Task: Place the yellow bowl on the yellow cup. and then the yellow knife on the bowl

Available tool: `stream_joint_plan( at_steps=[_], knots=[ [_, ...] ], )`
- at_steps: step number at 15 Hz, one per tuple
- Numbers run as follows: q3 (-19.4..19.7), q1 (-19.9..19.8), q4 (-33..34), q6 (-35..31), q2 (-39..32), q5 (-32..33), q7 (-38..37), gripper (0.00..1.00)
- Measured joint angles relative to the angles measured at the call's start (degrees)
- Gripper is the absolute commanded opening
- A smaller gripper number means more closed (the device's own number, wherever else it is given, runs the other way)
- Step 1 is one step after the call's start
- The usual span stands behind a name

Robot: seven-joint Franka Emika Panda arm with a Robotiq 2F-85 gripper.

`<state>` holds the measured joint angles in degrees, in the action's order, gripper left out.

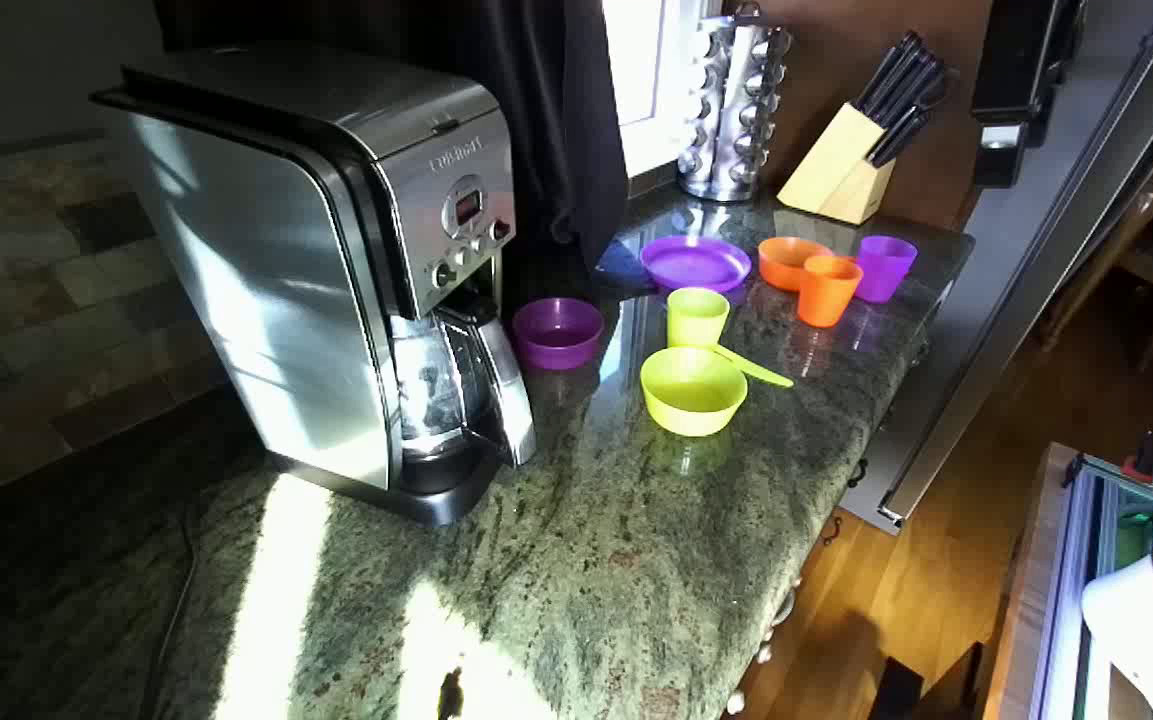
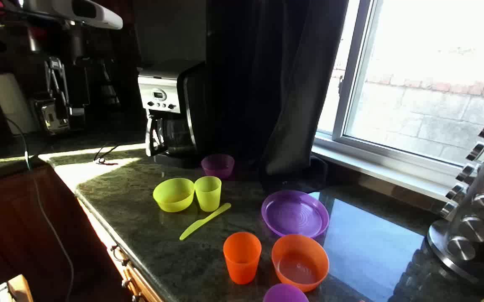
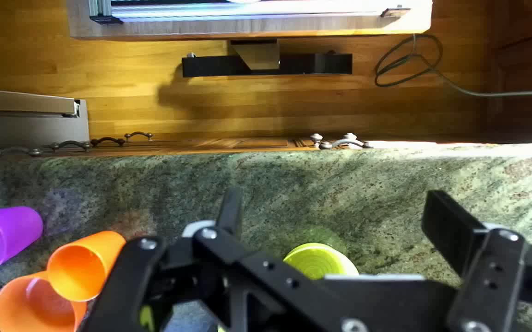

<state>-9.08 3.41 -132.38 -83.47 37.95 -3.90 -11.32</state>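
Note:
The lime-yellow bowl [image 1: 693, 410] [image 2: 173, 197] sits upright on the counter beside the upright yellow cup [image 1: 696, 318] [image 2: 209, 195]. The yellow knife [image 1: 764, 372] [image 2: 204, 222] lies flat on the granite close by. Seen from the wrist, my gripper [image 3: 336, 203] stands wide open above the counter, nothing between its fingers. Part of the yellow bowl [image 3: 314, 259] shows below; gripper linkage covers the rest. Small yellow slivers peek past the linkage there, too little to tell cup from knife. In an exterior view the gripper [image 2: 64, 121] hangs at upper left, away from the dishes.
Behind the yellow dishes are a coffee maker [image 1: 326, 270], purple bowl [image 1: 558, 335] and purple plate [image 1: 696, 265]. An orange cup [image 1: 828, 292], orange bowl [image 1: 786, 265] and purple cup [image 1: 884, 268] cluster near a knife block [image 1: 841, 165] and spice rack [image 1: 731, 110].

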Motion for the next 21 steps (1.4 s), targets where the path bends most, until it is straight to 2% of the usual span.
stream_joint_plan(
  at_steps=[10,17,21],
  knots=[
    [0.1,-0.4,-0.1,-1.5,-0.5,0.0,-0.3,1.00],
    [0.5,-1.2,-7.4,-23.6,-5.4,-1.4,-0.7,1.00],
    [1.6,-0.4,-11.0,-31.2,-8.2,-3.1,2.4,1.00]
  ],
)
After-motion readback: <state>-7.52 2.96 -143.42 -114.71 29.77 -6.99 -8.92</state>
